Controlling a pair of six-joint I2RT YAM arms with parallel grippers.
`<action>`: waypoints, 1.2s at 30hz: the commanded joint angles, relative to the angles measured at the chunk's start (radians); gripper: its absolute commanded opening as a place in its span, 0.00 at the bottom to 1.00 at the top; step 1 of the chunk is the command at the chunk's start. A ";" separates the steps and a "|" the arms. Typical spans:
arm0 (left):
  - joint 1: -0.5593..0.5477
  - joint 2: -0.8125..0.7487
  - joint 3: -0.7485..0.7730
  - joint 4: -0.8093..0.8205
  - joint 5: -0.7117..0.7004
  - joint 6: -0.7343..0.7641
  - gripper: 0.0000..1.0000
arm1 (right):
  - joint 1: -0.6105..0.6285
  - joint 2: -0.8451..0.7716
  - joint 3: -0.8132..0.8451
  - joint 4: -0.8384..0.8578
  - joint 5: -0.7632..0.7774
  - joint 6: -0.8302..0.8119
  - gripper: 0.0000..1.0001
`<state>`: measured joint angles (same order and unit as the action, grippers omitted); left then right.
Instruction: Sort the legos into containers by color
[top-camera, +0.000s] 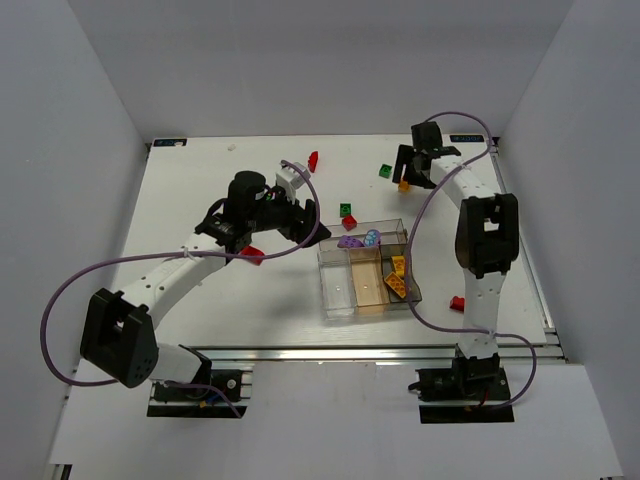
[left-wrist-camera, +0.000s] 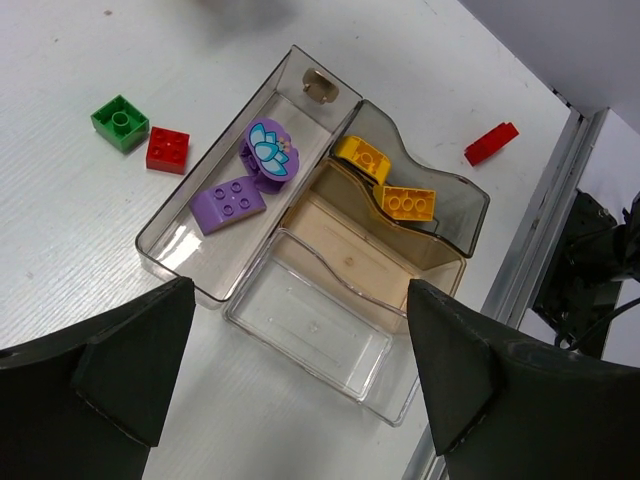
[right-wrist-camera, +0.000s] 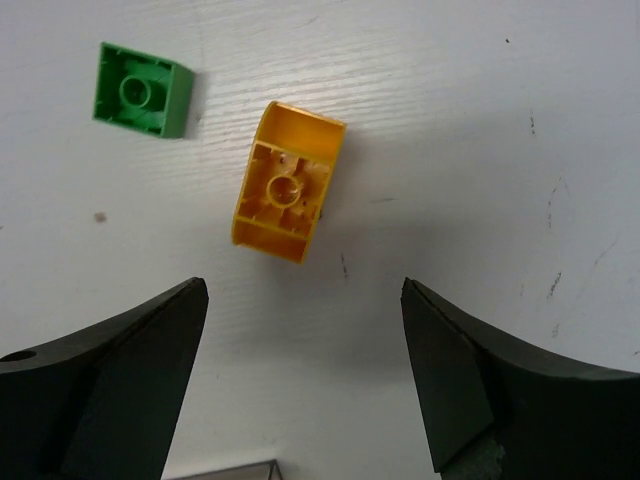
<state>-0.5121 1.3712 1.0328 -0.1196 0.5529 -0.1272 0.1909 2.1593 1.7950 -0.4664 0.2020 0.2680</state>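
The containers are one clear tray (top-camera: 340, 295) (left-wrist-camera: 300, 330). Its wide compartment holds two lilac pieces (left-wrist-camera: 228, 205). The smoky narrow compartment holds two yellow bricks (left-wrist-camera: 408, 202) (top-camera: 397, 275), while the amber and clear ones hold nothing. My left gripper (top-camera: 308, 225) (left-wrist-camera: 300, 385) hangs open above the tray's clear end, with nothing between its fingers. My right gripper (top-camera: 412, 172) (right-wrist-camera: 305, 385) is open at the far right, just short of a yellow brick (right-wrist-camera: 285, 182) (top-camera: 404, 185) that lies hollow side up on the table. A green brick (right-wrist-camera: 143, 92) (top-camera: 385, 170) sits beside it.
Loose bricks on the table: a green one (top-camera: 345, 208) (left-wrist-camera: 120, 122) and a red one (top-camera: 349, 222) (left-wrist-camera: 167, 149) beside the tray, red ones at the far middle (top-camera: 313, 160), under the left arm (top-camera: 252, 255) and right of the tray (top-camera: 457, 303) (left-wrist-camera: 491, 143). White walls enclose the table.
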 joint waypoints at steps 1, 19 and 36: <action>0.003 -0.047 0.009 -0.014 -0.015 0.023 0.96 | -0.005 0.039 0.104 -0.035 0.097 0.089 0.84; 0.003 -0.041 0.012 -0.035 -0.038 0.043 0.96 | -0.008 0.197 0.210 0.014 0.043 0.111 0.63; 0.003 -0.023 0.039 -0.095 -0.312 -0.003 0.95 | -0.031 -0.472 -0.429 0.258 -0.566 -0.570 0.00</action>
<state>-0.5125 1.3651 1.0344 -0.1741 0.3908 -0.0986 0.1619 1.8782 1.4551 -0.2947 -0.0685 -0.0071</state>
